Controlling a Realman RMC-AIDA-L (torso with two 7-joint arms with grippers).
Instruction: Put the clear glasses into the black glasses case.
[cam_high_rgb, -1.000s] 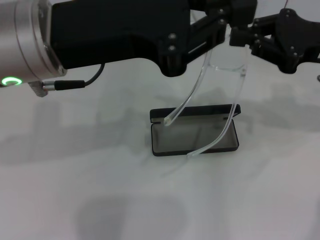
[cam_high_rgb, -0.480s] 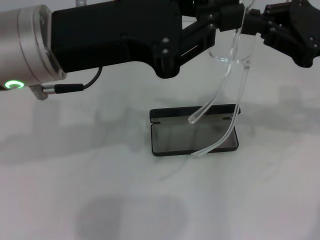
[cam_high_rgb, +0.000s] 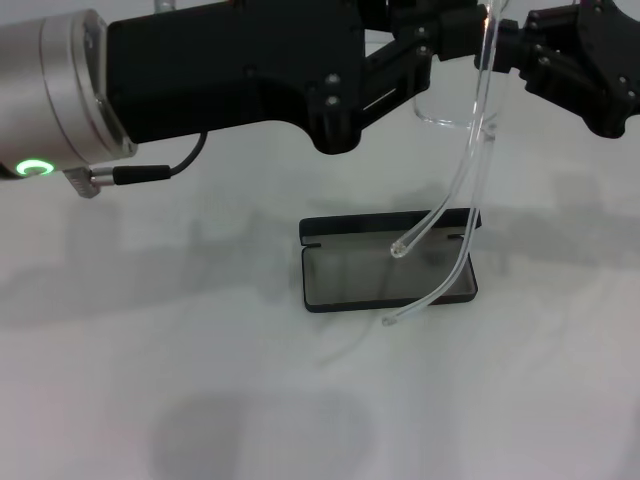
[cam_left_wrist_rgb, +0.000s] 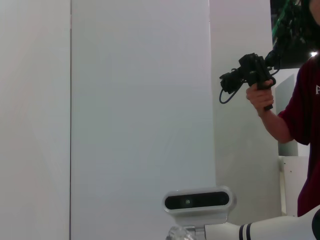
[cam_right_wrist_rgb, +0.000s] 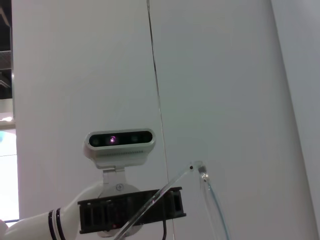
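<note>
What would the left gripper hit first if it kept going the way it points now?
Likely the right gripper: the left gripper points across at it, with the clear glasses held up between them. Depth is uncertain.

I'm seeing the clear glasses (cam_high_rgb: 470, 150) as glossy see-through plastic, smooth curved arms | black glasses case (cam_high_rgb: 388, 262): matt black shell, dull grey lining inside | left gripper (cam_high_rgb: 455, 35) housing: matt black plastic, small metal screws | left arm's wrist collar (cam_high_rgb: 70, 90): brushed silver metal | table (cam_high_rgb: 150, 380): smooth matt white
</note>
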